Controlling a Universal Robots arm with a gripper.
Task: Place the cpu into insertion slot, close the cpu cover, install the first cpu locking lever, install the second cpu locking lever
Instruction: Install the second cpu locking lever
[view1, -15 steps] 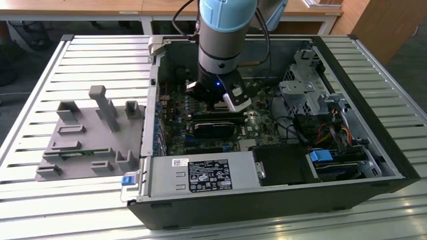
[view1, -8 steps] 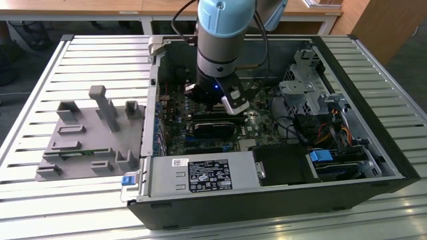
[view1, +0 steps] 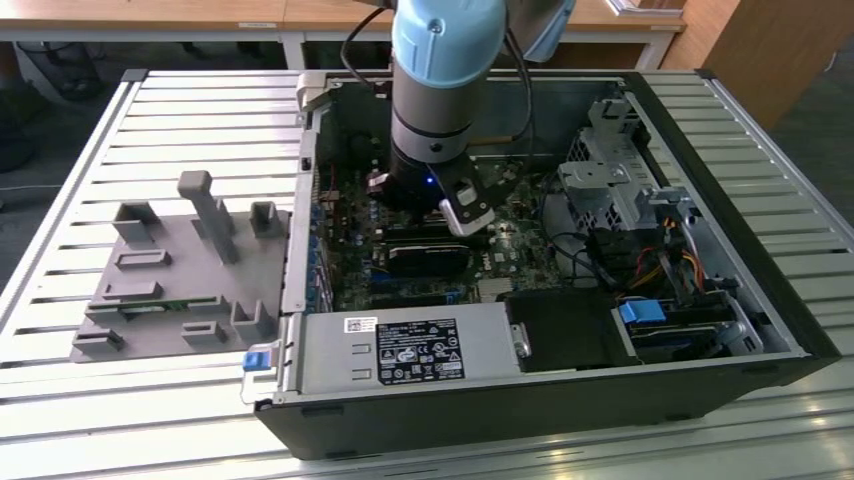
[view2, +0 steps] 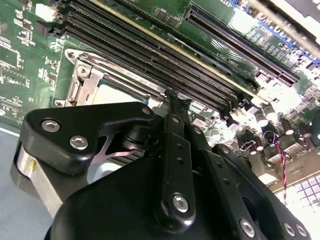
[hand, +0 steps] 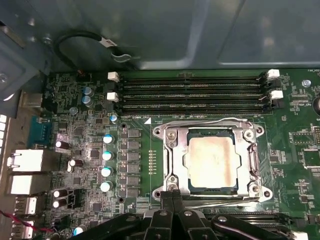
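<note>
In the first wrist view the cpu (hand: 210, 161) lies flat in the insertion slot (hand: 256, 162), its pale face showing through the window of the cpu cover (hand: 173, 161), which is down over it. One thin locking lever wire (hand: 200, 121) runs along the socket side nearest the memory slots. The other lever wire (hand: 225, 200) runs along the opposite side. My gripper (hand: 172, 196) is shut, its black fingertips together at that second side's corner, touching or just above the socket edge. The second wrist view shows the fingers (view2: 176, 130) pointing down at the socket frame (view2: 87, 82). In the exterior view the gripper (view1: 461, 215) is inside the computer case.
Several long black memory slots (hand: 190, 92) lie just beyond the socket. Capacitors (hand: 106, 155) and rear ports (hand: 25, 160) stand to one side. The case walls, drive cage (view1: 614, 190) and power supply (view1: 400, 350) ring the board. A grey fixture plate (view1: 174, 280) lies on the exterior view's left.
</note>
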